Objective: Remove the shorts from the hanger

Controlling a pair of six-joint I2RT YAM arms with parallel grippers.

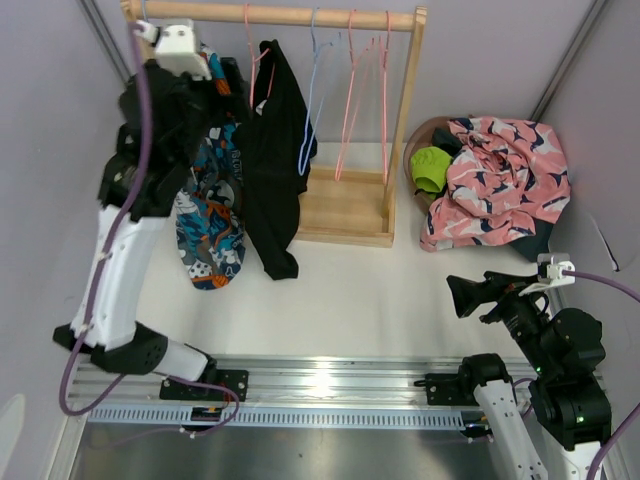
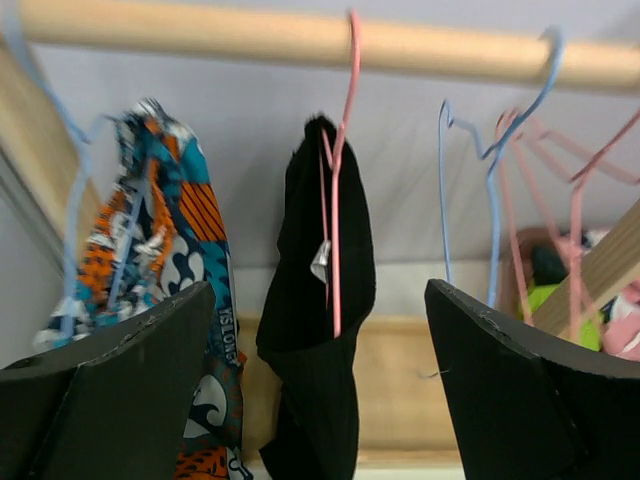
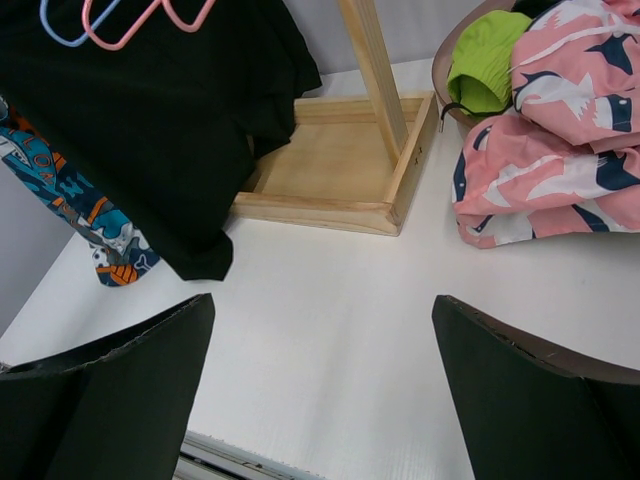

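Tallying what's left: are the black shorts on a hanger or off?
On. The black shorts hang from a pink hanger hooked over the wooden rail.

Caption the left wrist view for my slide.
Open left gripper faces black shorts and blue-orange print shorts hanging from the wooden rail.

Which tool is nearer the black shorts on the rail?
Left. The left tool is up by the rail, close beside the black shorts; the right tool hangs well above the table, well off to the right.

White-shelled left arm (image 1: 118, 270), mostly black right arm (image 1: 562, 365), purple cables (image 1: 66, 385), broad matte-black wedge fingers (image 2: 110, 390).
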